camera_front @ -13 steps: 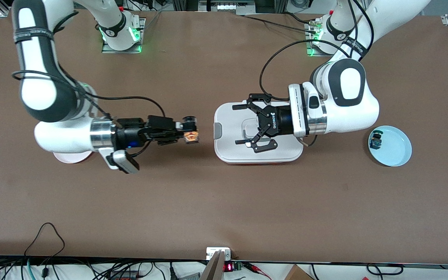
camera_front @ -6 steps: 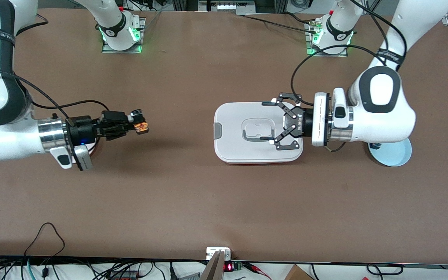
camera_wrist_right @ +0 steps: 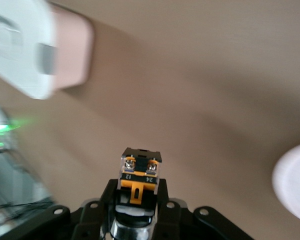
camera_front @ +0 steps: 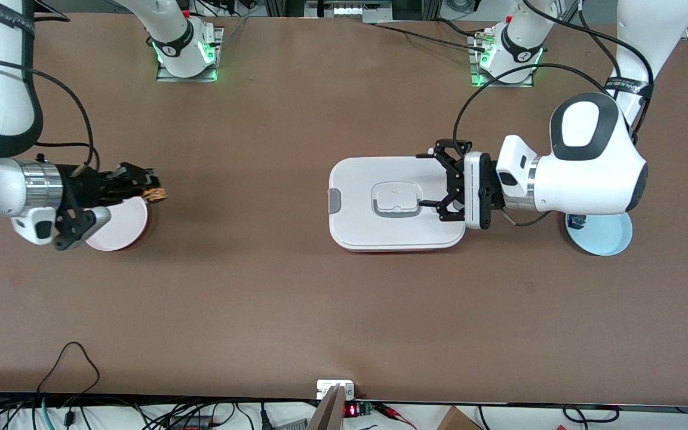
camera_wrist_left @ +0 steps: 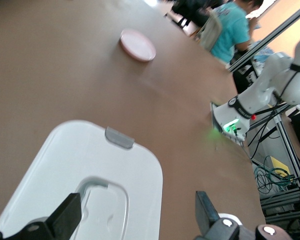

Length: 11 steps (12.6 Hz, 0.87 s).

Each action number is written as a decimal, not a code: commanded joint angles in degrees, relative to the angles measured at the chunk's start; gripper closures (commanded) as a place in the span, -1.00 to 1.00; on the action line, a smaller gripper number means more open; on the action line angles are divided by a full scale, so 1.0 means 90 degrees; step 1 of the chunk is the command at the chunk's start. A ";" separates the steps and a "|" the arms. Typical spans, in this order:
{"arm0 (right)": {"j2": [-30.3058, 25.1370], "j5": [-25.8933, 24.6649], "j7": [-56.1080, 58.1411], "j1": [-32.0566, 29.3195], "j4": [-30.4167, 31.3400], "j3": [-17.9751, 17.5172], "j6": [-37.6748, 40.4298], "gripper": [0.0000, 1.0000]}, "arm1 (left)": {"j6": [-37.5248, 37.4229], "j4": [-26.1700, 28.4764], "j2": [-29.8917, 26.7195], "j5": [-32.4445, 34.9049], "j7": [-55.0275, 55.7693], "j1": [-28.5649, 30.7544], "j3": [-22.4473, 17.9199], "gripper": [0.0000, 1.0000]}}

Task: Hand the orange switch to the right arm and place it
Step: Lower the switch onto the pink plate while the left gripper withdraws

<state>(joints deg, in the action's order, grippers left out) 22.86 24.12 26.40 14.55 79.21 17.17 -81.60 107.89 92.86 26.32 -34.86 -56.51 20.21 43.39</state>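
Observation:
The orange switch (camera_front: 154, 193) is a small black block with orange parts and two screws, clear in the right wrist view (camera_wrist_right: 140, 175). My right gripper (camera_front: 150, 190) is shut on it, fingers (camera_wrist_right: 106, 200) clamped on either side. It hangs over the rim of the pink plate (camera_front: 120, 224), at the edge toward the table's middle. My left gripper (camera_front: 426, 181) is open with nothing between its fingers (camera_wrist_left: 70, 212). It hovers over the white lidded box (camera_front: 356, 179) at the end toward the left arm's base.
A light blue plate (camera_front: 610, 236) lies toward the left arm's end of the table, partly under the left arm, with a small blue-and-green component (camera_front: 576, 222) on it. The box's grey latch (camera_front: 333, 200) faces the pink plate. Bare brown table lies between plate and box.
My right arm has drawn back toward its end of the table, carrying the switch from beside the box to the pink plate. My left arm has pulled back, its gripper still open.

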 commanded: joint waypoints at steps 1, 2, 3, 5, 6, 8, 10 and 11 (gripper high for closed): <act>-0.0887 -0.1210 -0.0131 0.0024 0.1253 -0.0236 -0.1027 1.00 | -0.0530 -0.0082 -0.0112 0.1008 0.1333 -0.0048 0.0003 -1.00; -0.1199 -0.1631 -0.0199 -0.0034 0.1799 -0.0334 -0.1553 1.00 | -0.0968 -0.0267 -0.0122 0.1476 0.1715 -0.0029 0.0003 -1.00; -0.1492 -0.1896 -0.0489 -0.0121 0.2385 -0.0422 -0.2023 1.00 | -0.1436 -0.0539 -0.0112 0.1984 0.2115 -0.0028 -0.0007 -1.00; -0.1874 -0.2337 -0.0891 -0.0394 0.3295 -0.0724 -0.2737 1.00 | -0.2170 -0.0931 -0.0063 0.2728 0.2935 -0.0038 -0.0055 -1.00; -0.1943 -0.2357 -0.0931 -0.0492 0.3647 -0.0822 -0.3117 1.00 | -0.2521 -0.1048 -0.0063 0.3195 0.3297 -0.0038 -0.0055 -1.00; -0.1954 -0.2513 -0.1165 -0.0503 0.4224 -0.0833 -0.3879 1.00 | -0.3108 -0.1419 -0.0092 0.4065 0.4106 -0.0038 -0.0055 -1.00; -0.1944 -0.2796 -0.1409 -0.0532 0.4810 -0.0833 -0.4670 1.00 | -0.3752 -0.1907 -0.0083 0.4759 0.4966 -0.0135 -0.0007 -1.00; -0.1915 -0.2836 -0.1430 -0.0619 0.5045 -0.0833 -0.5051 1.00 | -0.3987 -0.2054 -0.0083 0.5139 0.5347 -0.0213 -0.0026 -1.00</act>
<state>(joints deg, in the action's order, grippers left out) 7.66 0.36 15.21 10.96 119.52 11.01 -121.97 76.11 77.84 25.89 6.27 -14.40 20.04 43.33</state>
